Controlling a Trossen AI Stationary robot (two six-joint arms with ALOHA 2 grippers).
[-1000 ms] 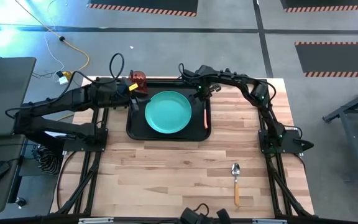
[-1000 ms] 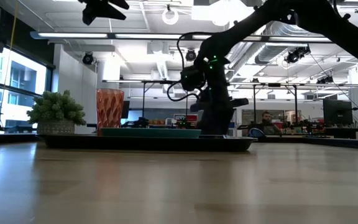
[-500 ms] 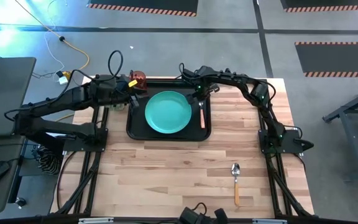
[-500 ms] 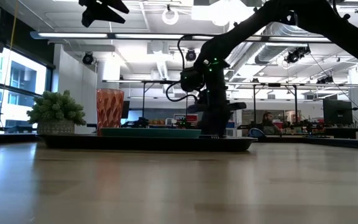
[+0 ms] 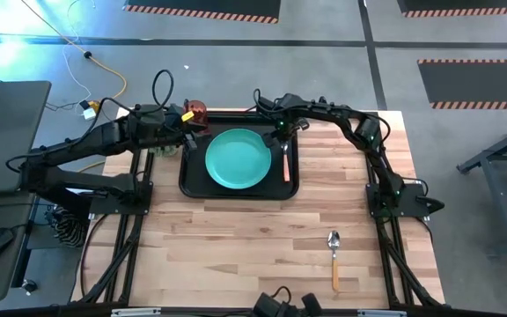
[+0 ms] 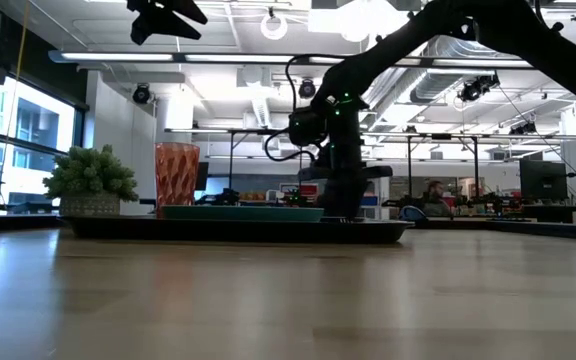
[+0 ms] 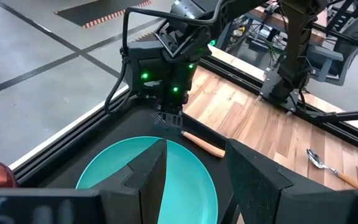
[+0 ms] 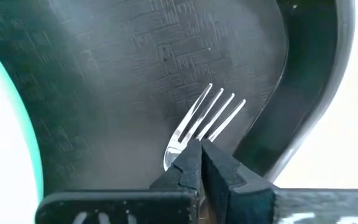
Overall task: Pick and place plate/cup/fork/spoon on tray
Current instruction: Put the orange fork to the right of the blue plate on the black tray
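Tray [image 5: 187, 180], black w/ raised rim, sits at the far middle of the wooden table [image 5: 236, 246]; everything below is placed relative to it. Plate [image 5: 238, 158], teal, lies flat inside tray, filling its centre. Left gripper [image 5: 186, 134] hangs over tray's far-left corner, fingers [image 7: 148, 177] standing partly open, nothing between them; left wrist view looks past them onto the plate. Right gripper [image 5: 282, 136] is low over tray's far-right corner, fingers [image 8: 191, 165] pressed together at the neck of the fork [image 8: 201, 121] — closed on it. Cup [image 5: 197, 110], red-brown, stands upright at the tray's far-left corner, by the left gripper; low view shows cup [image 6: 177, 175] rising above tray rim. Fork lies inside tray along its right edge, just beside plate, tines [image 8: 219, 109] on tray floor near the rounded corner, handle [image 5: 286, 165] pointing toward the near side. Spoon [image 5: 334, 255] is outside tray, well apart from it, on bare table toward near-right, bowl pointing toward tray.
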